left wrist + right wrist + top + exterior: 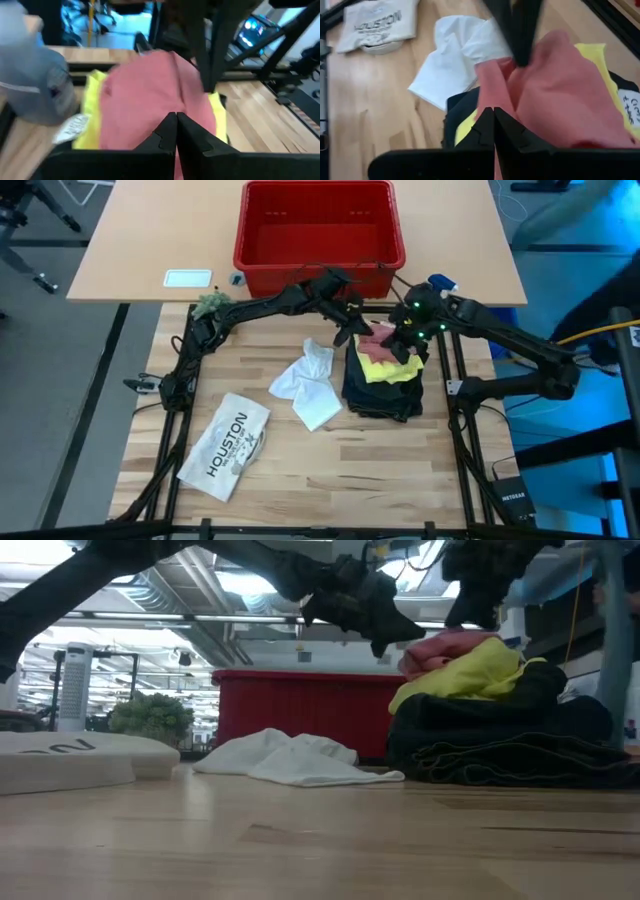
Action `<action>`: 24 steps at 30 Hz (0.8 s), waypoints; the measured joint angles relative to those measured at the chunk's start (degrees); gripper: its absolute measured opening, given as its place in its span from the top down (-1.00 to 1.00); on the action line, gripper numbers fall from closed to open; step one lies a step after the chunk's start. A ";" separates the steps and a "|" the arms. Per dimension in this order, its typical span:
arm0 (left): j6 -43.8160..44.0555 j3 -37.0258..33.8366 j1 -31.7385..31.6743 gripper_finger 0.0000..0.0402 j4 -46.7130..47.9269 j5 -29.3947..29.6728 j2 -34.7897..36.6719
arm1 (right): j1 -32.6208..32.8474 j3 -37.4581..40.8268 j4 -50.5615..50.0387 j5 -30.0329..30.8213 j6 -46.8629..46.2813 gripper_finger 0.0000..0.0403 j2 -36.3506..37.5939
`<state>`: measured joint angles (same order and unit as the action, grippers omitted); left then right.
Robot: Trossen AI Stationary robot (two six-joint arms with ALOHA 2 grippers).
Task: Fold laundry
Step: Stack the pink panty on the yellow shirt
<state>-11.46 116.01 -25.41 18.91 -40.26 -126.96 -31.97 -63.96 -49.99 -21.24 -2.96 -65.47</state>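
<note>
Jaws on both arms read fully closed, fingers pressed together with no cloth between them in either wrist view. I see the left gripper (345, 332) over the near-left edge of the pink cloth (381, 337), and the right gripper (405, 348) just beside it over the same pile; both hang just above it in the low view. Pink cloth lies on top of the yellow T-shirt (386, 370), which sits on the black trousers (382, 396), all stacked right of centre on the tabletop (330, 470). White cloth (310, 384) lies crumpled just left of the stack, touching its edge. Flat white HOUSTON item (227, 445) is well apart, near left. Red basket (318, 225) stands behind the pile.
</note>
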 joint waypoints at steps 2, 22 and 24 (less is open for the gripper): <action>-1.70 0.17 0.77 1.00 1.53 -0.23 -0.02 | -0.05 0.00 1.31 0.47 0.24 1.00 -1.93; -6.78 -0.18 5.65 1.00 7.22 4.36 -0.06 | -10.80 0.02 -1.18 1.01 3.67 1.00 -5.20; -7.14 1.35 5.19 1.00 7.02 4.20 0.82 | -10.82 0.02 -1.08 1.03 3.80 1.00 -5.12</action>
<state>-18.60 117.37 -20.22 25.93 -36.06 -126.14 -42.78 -63.94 -51.06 -20.21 0.83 -70.59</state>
